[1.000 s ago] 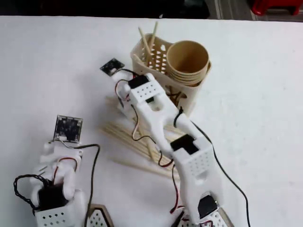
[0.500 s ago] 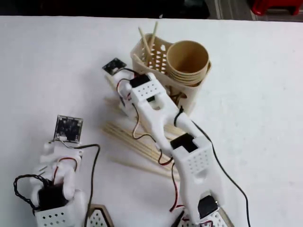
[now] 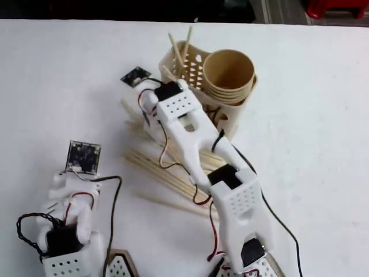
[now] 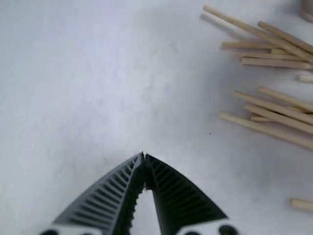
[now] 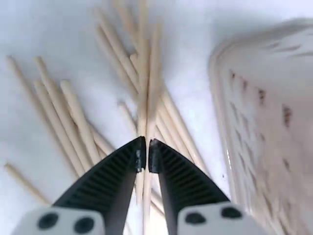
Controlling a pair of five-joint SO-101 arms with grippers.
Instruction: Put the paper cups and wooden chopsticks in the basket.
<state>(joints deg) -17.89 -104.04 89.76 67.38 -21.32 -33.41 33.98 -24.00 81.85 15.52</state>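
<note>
Your right claw (image 5: 147, 147) is pressed together with nothing in it, just beside the basket (image 3: 233, 118) and above the loose heap (image 3: 155, 168) on the tabletop (image 3: 69, 69). Your left claw (image 4: 145, 159) is pressed together with nothing in it, over bare tabletop near the heap's ends. The stacked paper cups (image 3: 229, 72) stand in the basket, with two upright sticks (image 3: 174, 47) leaning beside them.

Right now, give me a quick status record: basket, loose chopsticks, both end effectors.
basket: holds stacked paper cups and two upright chopsticks
loose chopsticks: on table beside basket, partly under right arm
right end effector: shut, empty, next to basket
left end effector: shut, empty, over bare table
</note>
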